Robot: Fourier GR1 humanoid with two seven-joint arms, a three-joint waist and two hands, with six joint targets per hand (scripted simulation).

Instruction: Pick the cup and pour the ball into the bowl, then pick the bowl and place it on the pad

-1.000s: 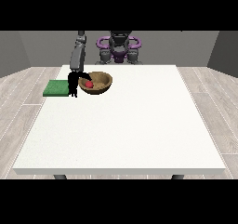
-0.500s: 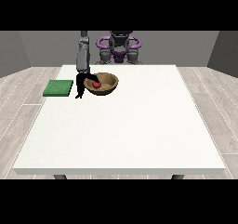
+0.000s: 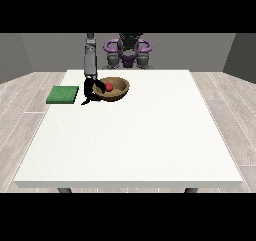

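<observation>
A brown bowl (image 3: pixel 116 91) sits on the white table (image 3: pixel 130 135) at the back left, with a red ball (image 3: pixel 108 87) inside it. The hand at the view's left (image 3: pixel 90 92) hangs from a grey arm at the bowl's left rim, and its dark fingers (image 3: pixel 99 87) reach over that rim into the bowl. A green pad (image 3: pixel 62 94) lies flat to the left of the hand, apart from the bowl. No cup shows anywhere. The other hand is not in the picture.
The robot's torso with purple shoulder rings (image 3: pixel 128 49) stands behind the table's far edge. The pad lies near the table's left edge. White tabletop stretches from the bowl to the front and right edges.
The hand and the bowl have shifted together to the right, away from the green pad. The red ball has stayed in the bowl.
</observation>
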